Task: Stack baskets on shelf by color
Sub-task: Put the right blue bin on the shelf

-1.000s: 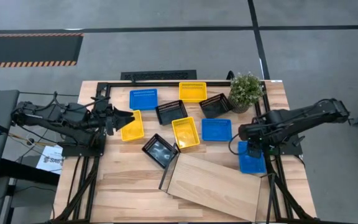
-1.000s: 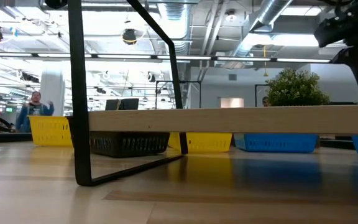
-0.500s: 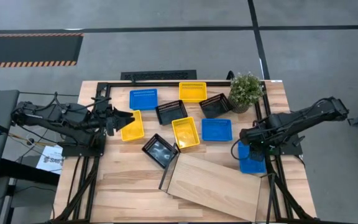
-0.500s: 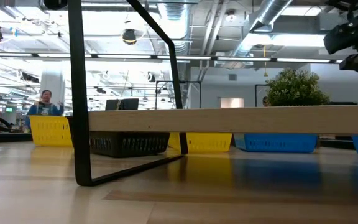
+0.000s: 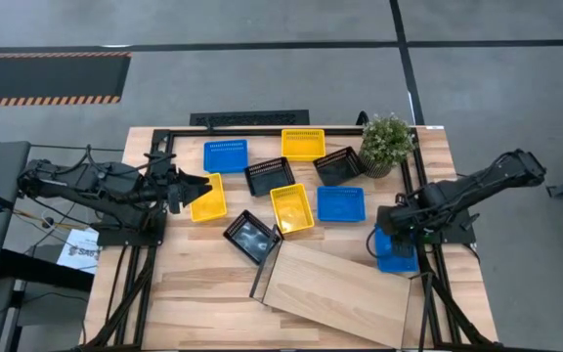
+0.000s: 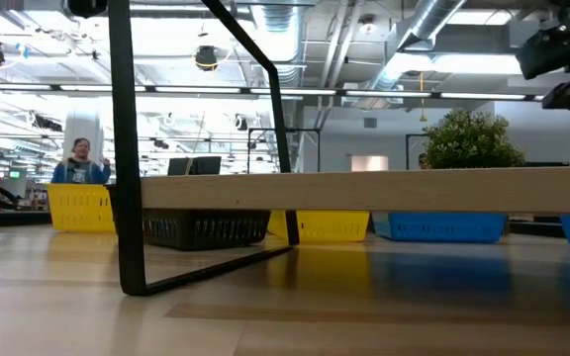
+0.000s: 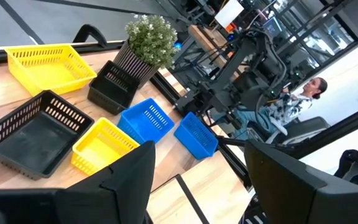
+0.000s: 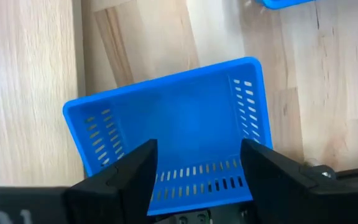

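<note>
Right gripper (image 5: 384, 235) hangs right over the blue basket (image 5: 396, 248) at the table's right edge, jaws spread wide and empty, basket floor showing between its fingers (image 8: 124, 180) in the wrist view. That basket sits just off the right end of the shelf (image 5: 335, 290), which lies angled across the near-middle of the table (image 5: 213, 293) with nothing on it. Left gripper (image 5: 207, 184) waits at the left, open too, tip just over the yellow basket (image 5: 207, 198). Other baskets lie scattered in the middle and far part of the table, none stacked. Plant (image 5: 386, 142) stands at the far right.

Risks, as judged from here:
- The blue basket is close to the table edge and the arm's own frame; a descent that lands on the rim rather than straddling a wall would likely tip it or push it off the table.
- Slotted plastic wall is thin and slick, so a shallow pinch could slip during the lift.
- Shelf end is just beside the basket; carrying low could clip the board or its black frame (image 5: 265, 269) and shift it.
- Shelf is skewed, so a placement aimed square to the table may overhang.
</note>
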Controlling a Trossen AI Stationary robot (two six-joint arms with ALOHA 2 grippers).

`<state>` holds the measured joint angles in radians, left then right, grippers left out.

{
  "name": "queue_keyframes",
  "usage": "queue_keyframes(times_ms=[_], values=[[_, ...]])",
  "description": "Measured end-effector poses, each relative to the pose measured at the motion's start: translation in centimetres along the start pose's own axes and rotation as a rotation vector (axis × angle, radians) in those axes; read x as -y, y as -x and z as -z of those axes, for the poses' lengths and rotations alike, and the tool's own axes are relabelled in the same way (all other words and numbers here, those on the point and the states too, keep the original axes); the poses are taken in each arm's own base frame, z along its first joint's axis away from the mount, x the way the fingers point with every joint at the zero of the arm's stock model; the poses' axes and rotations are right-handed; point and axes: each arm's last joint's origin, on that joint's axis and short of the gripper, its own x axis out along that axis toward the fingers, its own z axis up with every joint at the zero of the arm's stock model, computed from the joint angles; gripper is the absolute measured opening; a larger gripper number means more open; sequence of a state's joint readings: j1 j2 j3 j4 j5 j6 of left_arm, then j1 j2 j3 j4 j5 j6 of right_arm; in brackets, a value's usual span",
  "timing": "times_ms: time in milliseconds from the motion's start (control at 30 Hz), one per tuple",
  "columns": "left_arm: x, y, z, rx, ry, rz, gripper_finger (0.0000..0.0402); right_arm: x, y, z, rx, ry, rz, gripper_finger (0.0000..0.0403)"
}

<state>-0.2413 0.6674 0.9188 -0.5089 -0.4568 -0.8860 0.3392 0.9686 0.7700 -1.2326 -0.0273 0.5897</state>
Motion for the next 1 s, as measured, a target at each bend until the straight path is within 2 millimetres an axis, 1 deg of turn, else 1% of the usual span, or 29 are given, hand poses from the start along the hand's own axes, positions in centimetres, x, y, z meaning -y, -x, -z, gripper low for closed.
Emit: queue_keyframes(times_ms=[267, 400, 467, 533, 700, 767, 833, 1000], values=[[0.0, 0.0, 0.0, -0.003, -0.013, -0.002, 0.0238, 0.0, -0.3, 0.4, -0.026, -0.103, 0.019, 0.0255], [0.0, 0.0, 0.0, -0.003, -0.02, -0.002, 0.0238, 0.3, -0.3, 0.1, 0.018, -0.196, 0.06, 0.0255], [0.0, 0.0, 0.0, -0.003, -0.034, -0.002, 0.0238, 0.6, -0.3, -0.1, 0.028, -0.29, 0.078, 0.0255], [0.0, 0.0, 0.0, -0.003, -0.038, -0.003, 0.0238, 1.0, -0.3, -0.2, 0.031, -0.422, 0.084, 0.0255], [-0.1, 0.0, 0.1, -0.01, -0.044, -0.012, 0.0238, 1.5, -0.2, -0.6, 0.038, -0.857, 0.062, 0.0255], [-0.1, 0.0, 0.1, -0.01, -0.043, -0.011, 0.0238, 1.4, -0.2, -0.7, 0.037, -0.979, 0.04, 0.0255], [-0.1, 0.0, 0.1, -0.01, -0.043, -0.011, 0.0238, 1.2, -0.3, -0.6, 0.03, -1.036, 0.027, 0.0255], [-0.1, 0.0, 0.1, -0.01, -0.043, -0.011, 0.0238, 0.2, -0.3, -0.8, 0.053, -1.111, -0.037, 0.0255]])
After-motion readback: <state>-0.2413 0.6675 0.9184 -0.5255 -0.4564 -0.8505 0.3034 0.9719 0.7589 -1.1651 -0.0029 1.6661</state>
